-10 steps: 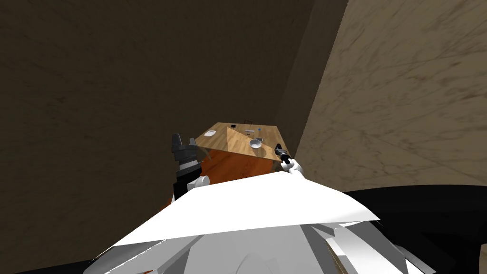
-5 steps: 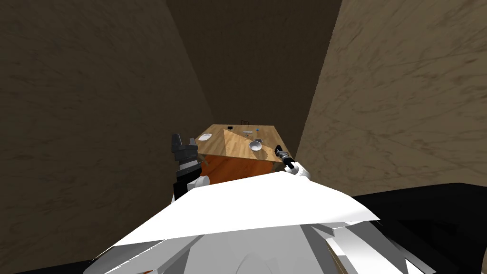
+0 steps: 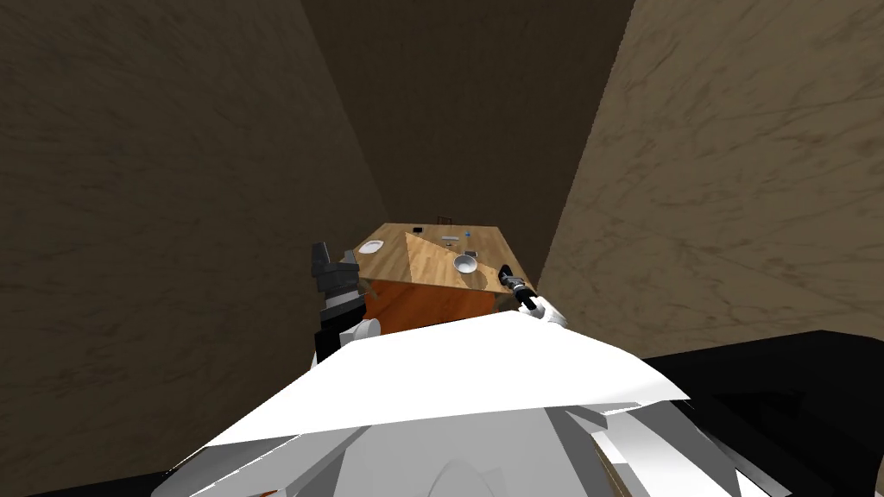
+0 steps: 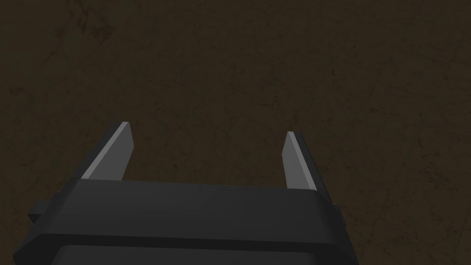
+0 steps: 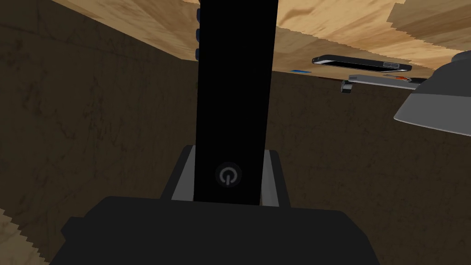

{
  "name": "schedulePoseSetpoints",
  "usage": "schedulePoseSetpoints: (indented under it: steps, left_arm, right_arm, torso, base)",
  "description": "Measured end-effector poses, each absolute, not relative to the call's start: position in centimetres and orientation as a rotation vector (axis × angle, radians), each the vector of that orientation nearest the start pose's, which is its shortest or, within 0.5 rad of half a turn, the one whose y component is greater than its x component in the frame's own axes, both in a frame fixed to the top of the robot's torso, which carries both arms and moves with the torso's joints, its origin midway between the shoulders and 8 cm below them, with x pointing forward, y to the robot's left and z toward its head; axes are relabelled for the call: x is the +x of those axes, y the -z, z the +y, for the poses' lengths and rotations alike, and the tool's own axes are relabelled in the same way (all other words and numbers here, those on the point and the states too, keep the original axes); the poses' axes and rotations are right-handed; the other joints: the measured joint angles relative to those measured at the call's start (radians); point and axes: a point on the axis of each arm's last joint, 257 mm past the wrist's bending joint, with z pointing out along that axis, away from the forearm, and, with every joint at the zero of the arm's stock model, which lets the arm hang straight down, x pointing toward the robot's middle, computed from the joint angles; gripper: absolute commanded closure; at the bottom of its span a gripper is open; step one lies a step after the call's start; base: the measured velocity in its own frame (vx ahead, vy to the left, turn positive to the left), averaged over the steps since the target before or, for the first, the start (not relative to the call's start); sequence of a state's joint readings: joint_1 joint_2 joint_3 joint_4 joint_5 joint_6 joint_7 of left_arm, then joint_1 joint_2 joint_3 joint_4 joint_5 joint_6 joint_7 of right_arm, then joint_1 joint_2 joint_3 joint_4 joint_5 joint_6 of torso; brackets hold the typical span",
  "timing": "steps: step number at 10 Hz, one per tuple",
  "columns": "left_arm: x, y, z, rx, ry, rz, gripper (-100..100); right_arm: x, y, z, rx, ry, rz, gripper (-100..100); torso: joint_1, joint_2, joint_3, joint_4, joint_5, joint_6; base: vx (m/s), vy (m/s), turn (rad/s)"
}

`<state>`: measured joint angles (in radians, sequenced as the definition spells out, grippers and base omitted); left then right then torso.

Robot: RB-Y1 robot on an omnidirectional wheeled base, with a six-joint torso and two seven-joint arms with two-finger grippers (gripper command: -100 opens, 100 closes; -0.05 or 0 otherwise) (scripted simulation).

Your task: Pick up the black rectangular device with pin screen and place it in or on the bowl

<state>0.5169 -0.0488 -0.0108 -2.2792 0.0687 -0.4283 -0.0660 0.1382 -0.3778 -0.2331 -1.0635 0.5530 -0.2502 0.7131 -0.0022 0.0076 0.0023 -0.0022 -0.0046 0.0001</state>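
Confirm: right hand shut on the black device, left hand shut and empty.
Wrong on the left hand: it is open and empty, its fingers standing apart in the left wrist view. The right hand is shut on the black device, as said.

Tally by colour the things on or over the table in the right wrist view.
Black: 2, the device gripped in the right hand and a flat slab.
Grey: 3, the bowl, a bar, a small block.
Red-orange: 1, a small thing in front of the bar.
Blue: 1, a sliver.
Total: 7.
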Motion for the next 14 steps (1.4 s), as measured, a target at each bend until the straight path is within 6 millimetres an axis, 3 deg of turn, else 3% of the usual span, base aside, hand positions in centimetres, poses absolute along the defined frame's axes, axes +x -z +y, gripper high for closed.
schedulePoseSetpoints:
  steps: [6,8,14]
  left_arm:
    - [35.3,-0.4,29.2,-0.782,1.269,0.607,0]
    - [35.3,-0.4,29.2,-0.782,1.269,0.607,0]
    - [35.3,-0.4,29.2,-0.782,1.269,0.608,0]
  right_arm:
    - [38.3,43.1,-48.1,0.196,0.185,1.93,100]
    - [38.1,43.0,-47.5,0.205,0.175,1.914,100]
    - [41.4,38.2,-46.2,0.194,0.166,1.763,100]
  torso:
    - [0.002,0.006,-0.003,-0.012,-0.015,0.003]
    - [0.005,0.003,-0.005,-0.013,-0.015,0.003]
    - [0.004,-0.028,-0.021,-0.016,-0.013,0.002]
  base:
    - [-0.197,0.112,0.059]
    - [-0.07,0.189,-0.077]
    - [0.212,0.144,-0.123]
